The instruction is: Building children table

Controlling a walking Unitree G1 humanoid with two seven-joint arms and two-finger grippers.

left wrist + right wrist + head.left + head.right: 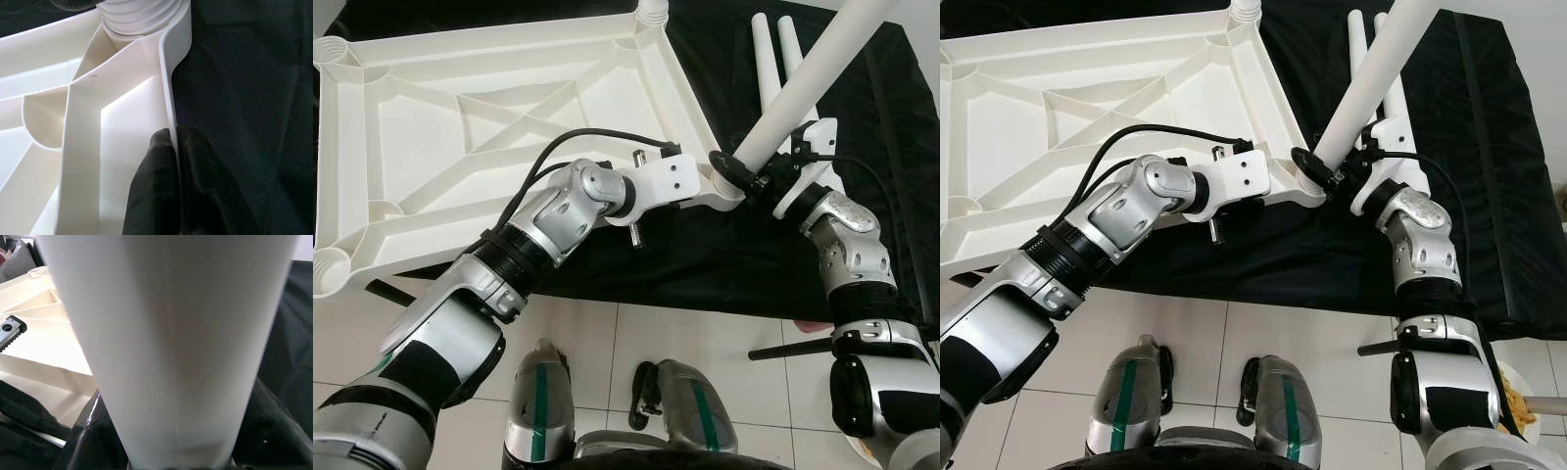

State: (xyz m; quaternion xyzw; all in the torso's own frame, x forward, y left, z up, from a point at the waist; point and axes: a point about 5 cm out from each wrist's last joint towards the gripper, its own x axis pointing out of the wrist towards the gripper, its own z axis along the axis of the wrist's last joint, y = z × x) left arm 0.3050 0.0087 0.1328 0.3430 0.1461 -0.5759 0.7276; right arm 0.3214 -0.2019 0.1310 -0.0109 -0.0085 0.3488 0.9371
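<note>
At the upturned tabletop's point(509, 127) near corner, left gripper point(173, 147) pinches the rim; right gripper point(744, 176), clamping the white leg point(803, 83), should probably straighten it before seating.

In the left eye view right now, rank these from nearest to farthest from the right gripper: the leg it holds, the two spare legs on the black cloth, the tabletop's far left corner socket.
1. The held leg, clamped in the right gripper.
2. The two spare legs, lying on the black cloth just beyond the gripper.
3. The corner socket, far across the upturned tabletop, on the robot's left.
</note>
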